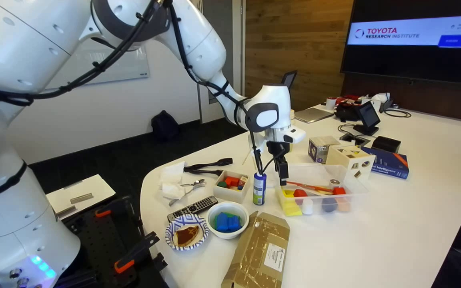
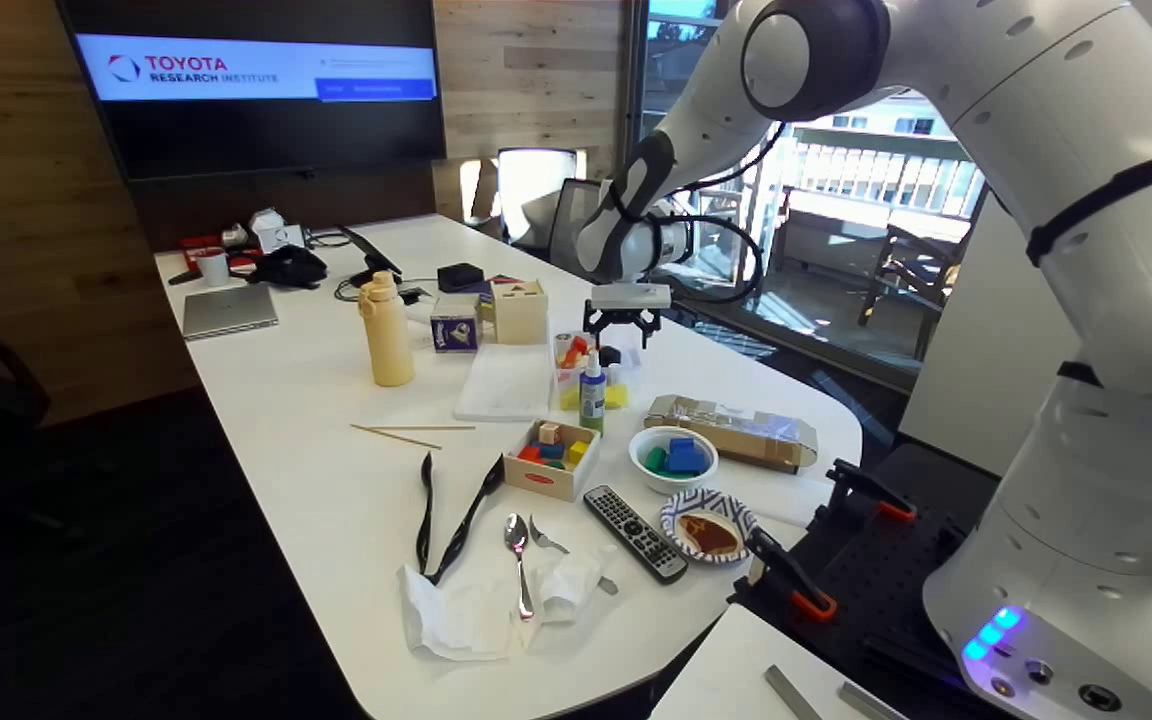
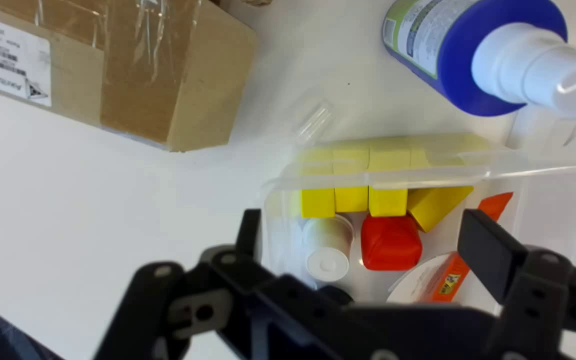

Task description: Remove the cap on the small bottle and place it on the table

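Note:
The small bottle stands upright on the white table [image 1: 354, 248] in both exterior views, with a blue body [image 1: 259, 190] [image 2: 592, 402] and a white narrow nozzle top [image 2: 593, 365]. In the wrist view the bottle [image 3: 454, 67] is at the upper right, its nozzle partly cut off by the frame edge. A small clear cap-like piece [image 3: 314, 124] lies on the table between the cardboard box and the clear bin. My gripper [image 1: 282, 174] [image 2: 622, 335] [image 3: 360, 225] is open and empty above the bin, beside the bottle and apart from it.
The clear bin [image 3: 433, 177] holds yellow blocks, a red piece and a white cup. A cardboard box [image 1: 260, 252], a white bowl [image 2: 674, 485], a wooden block box [image 2: 548, 483], a remote [image 2: 636, 533] and a taller cream bottle [image 2: 388, 335] stand or lie around.

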### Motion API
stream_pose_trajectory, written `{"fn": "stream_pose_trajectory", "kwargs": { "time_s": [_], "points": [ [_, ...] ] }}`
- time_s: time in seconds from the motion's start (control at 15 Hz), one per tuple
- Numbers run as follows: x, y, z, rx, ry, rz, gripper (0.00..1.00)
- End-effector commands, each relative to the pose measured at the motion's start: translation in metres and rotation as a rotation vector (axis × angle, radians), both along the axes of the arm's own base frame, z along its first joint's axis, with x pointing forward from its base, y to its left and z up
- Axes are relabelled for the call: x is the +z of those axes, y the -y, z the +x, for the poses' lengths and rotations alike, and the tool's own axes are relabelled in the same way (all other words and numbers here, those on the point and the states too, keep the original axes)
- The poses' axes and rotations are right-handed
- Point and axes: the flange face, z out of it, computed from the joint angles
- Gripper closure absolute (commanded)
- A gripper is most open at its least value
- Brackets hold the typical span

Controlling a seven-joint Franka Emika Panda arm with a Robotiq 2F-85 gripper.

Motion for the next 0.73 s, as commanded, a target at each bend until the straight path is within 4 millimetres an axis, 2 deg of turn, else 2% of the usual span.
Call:
{"fn": "stream_pose_trajectory", "kwargs": {
  "time_s": [0.0,0.13,0.33,0.67],
  "points": [
    [0.07,-0.018,-0.012,0.069,-0.021,-0.033,0.0],
    [0.096,-0.026,-0.012,0.1,-0.023,-0.048,0.0],
    [0.122,-0.035,-0.016,0.137,-0.041,-0.044,0.0],
    [0.136,-0.042,-0.025,0.154,-0.054,-0.047,0.0]
  ]
}}
